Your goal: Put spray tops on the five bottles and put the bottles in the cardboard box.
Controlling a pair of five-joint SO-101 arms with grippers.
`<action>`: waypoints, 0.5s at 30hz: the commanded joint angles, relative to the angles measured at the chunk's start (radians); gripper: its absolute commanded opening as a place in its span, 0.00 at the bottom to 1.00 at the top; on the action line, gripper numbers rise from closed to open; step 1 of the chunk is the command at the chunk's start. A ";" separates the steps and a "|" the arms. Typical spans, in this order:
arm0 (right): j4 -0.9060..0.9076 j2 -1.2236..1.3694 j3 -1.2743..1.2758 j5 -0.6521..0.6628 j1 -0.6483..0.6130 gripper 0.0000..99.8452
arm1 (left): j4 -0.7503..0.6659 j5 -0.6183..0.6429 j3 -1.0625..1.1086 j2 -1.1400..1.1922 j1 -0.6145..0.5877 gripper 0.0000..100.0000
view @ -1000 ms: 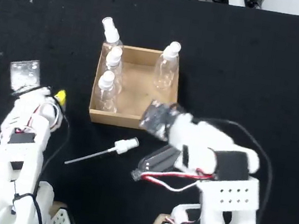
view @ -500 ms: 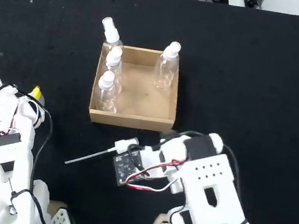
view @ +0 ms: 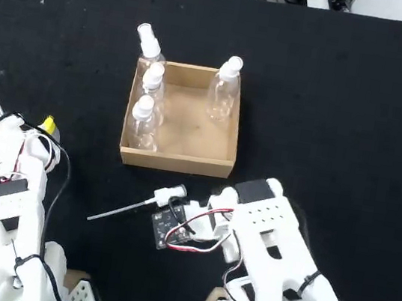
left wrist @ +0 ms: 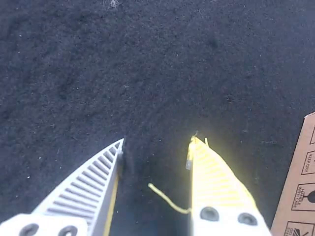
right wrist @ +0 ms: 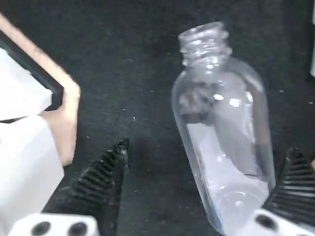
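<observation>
The cardboard box (view: 176, 163) holds four clear bottles with spray tops (view: 224, 86) (view: 151, 81) (view: 142, 117). One of them stands in the box's back left corner. A loose spray top (view: 168, 195) with a long tube lies on the cloth in front of the box. My right arm (view: 255, 219) bends low beside it. My right gripper (right wrist: 197, 172) is open, its black fingers (right wrist: 104, 179) either side of an uncapped bottle (right wrist: 224, 137) lying on the cloth. Left of the box, my left gripper (left wrist: 155, 147) hangs open over bare cloth.
Black cloth (view: 344, 104) covers the table. A corner of the box (left wrist: 300, 187) sits beside the left gripper's yellow finger (left wrist: 216, 182). A white and tan block (right wrist: 34, 113) lies close to the right gripper. Both arm bases (view: 81, 295) stand at the near edge.
My right arm swung back from the box's front edge down to the cloth beside the loose spray top. My left arm drew away to the left, then held still.
</observation>
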 commanded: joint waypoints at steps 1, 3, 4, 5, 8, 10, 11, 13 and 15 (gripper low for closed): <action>-0.066 0.005 0.033 -0.015 -0.006 0.33 | -0.025 0.009 -0.041 -0.005 -0.005 0.18; -0.101 0.005 0.058 -0.058 -0.005 0.25 | -0.025 0.008 -0.041 -0.005 -0.005 0.18; -0.110 0.005 0.061 -0.092 -0.005 0.22 | -0.025 0.008 -0.041 -0.005 -0.005 0.18; -0.114 0.005 0.059 -0.123 -0.003 0.19 | -0.025 0.006 -0.041 -0.005 -0.005 0.18; -0.074 0.005 0.030 -0.158 0.009 0.18 | -0.025 0.006 -0.041 -0.005 -0.005 0.18; -0.021 0.005 -0.005 -0.157 0.044 0.18 | -0.025 0.005 -0.041 -0.005 -0.005 0.18; 0.005 0.005 -0.027 -0.157 0.077 0.19 | -0.025 0.003 -0.041 -0.006 -0.005 0.18; 0.043 0.005 -0.084 -0.157 0.161 0.19 | -0.025 0.003 -0.041 -0.006 -0.005 0.18; 0.064 0.012 -0.148 -0.157 0.272 0.19 | -0.025 0.003 -0.041 -0.006 -0.005 0.18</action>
